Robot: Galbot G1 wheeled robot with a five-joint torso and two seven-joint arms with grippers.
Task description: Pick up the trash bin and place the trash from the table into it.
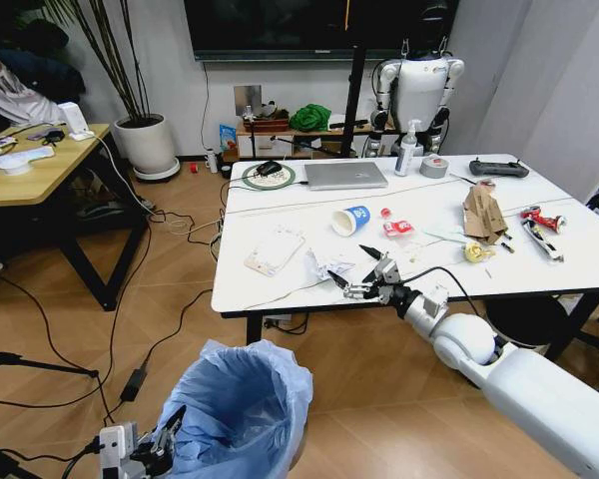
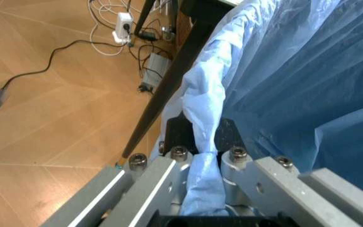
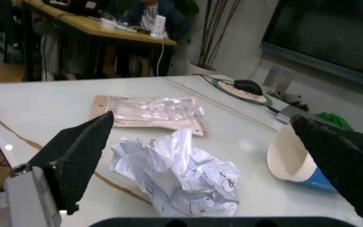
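The glossy white table [image 1: 539,274] held scattered litter. Near left, the left gripper [image 2: 205,163] clenched the round blue-bagged trash bin [image 1: 238,411] by its thin, slippery liner. The right gripper [image 1: 364,274], fingers spread, hovered over the light, crushable crumpled white wrapper [image 3: 175,172].

table [image 1: 280,284]: glossy white | trash bin [image 1: 242,414]: crinkly blue plastic bag | wrapper [image 3: 178,175]: crumpled paper
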